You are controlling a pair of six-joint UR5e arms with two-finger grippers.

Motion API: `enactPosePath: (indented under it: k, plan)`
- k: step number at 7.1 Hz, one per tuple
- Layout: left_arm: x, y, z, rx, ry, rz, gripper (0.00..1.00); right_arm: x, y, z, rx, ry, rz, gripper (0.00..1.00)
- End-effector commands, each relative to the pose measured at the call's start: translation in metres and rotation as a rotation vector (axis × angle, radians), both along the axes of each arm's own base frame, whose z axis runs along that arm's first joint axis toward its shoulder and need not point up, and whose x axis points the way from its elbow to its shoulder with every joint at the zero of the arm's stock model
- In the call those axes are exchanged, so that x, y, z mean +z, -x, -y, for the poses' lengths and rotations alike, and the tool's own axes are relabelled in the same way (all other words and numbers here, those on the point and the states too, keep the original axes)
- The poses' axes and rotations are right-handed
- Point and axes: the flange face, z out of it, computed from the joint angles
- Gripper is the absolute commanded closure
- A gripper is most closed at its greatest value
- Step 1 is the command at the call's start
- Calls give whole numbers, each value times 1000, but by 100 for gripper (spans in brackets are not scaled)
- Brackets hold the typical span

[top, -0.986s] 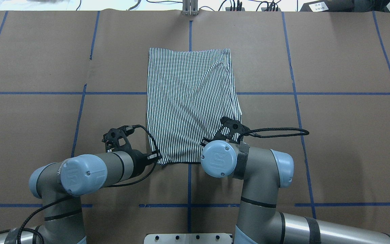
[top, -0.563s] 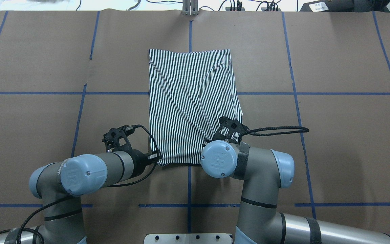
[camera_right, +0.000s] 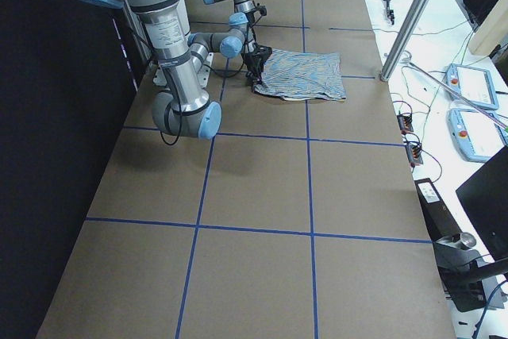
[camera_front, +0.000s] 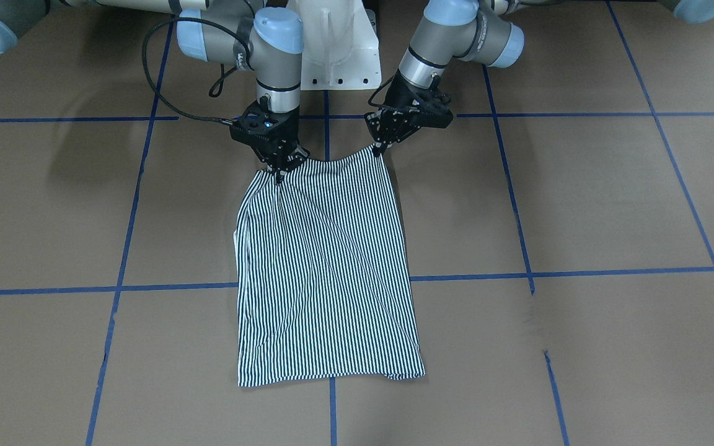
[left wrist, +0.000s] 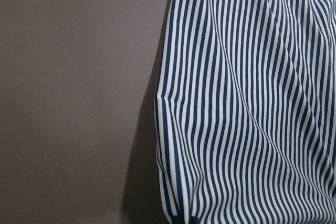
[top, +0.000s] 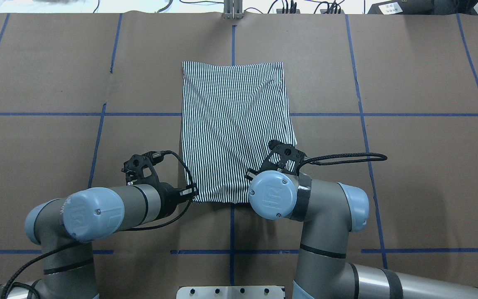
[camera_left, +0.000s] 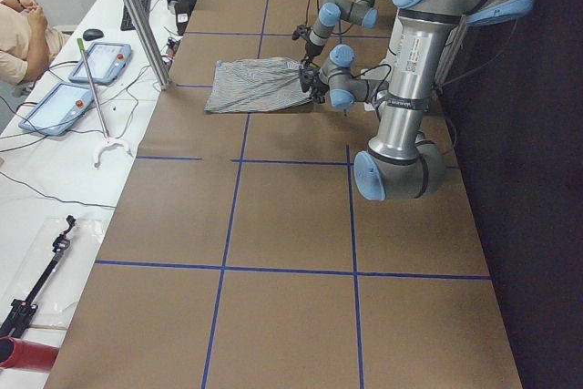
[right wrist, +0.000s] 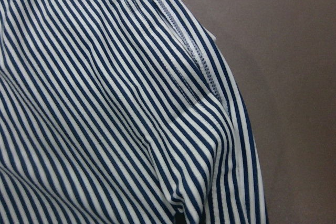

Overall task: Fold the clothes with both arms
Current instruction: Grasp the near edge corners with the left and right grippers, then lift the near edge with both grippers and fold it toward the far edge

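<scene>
Shirt flat at table centre, long axis running away fr robot. L gripper pinches near-left corner; R gripper pinches near-right corner, shirt width betw them. Far edge on table, operators' side. Robot base betw arms, behind near edge.

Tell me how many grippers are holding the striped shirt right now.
2. The left gripper pinches one robot-side corner of the striped shirt, on the front-facing view's right. The right gripper pinches the other robot-side corner, on that view's left.
</scene>
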Motion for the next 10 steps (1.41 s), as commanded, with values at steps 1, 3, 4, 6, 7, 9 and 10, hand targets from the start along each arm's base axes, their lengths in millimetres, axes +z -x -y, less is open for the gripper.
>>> enactPosePath:
  k: [1,3,4,6,7,9,10]
  plan:
    - [-61,63,-22,33,11,12,100,-60,-73,-35,-25,-3,37,100]
    - [-107,115,-47,100,44,27,100,-97,-125,-64,-55,8,68,100]
    - [-100,97,-41,102,36,65,100,-89,-107,-61,-61,11,34,100]
    - [-86,72,11,64,-23,150,100,-64,-67,-12,-34,-32,18,100]
    - [-78,62,43,31,-47,157,100,-52,-61,19,-10,-52,17,100]
    - [-57,49,99,-23,-72,192,100,-41,-51,66,14,-71,-22,100]
    - [-49,49,121,-46,-73,214,100,-47,-33,86,28,-66,-39,100]
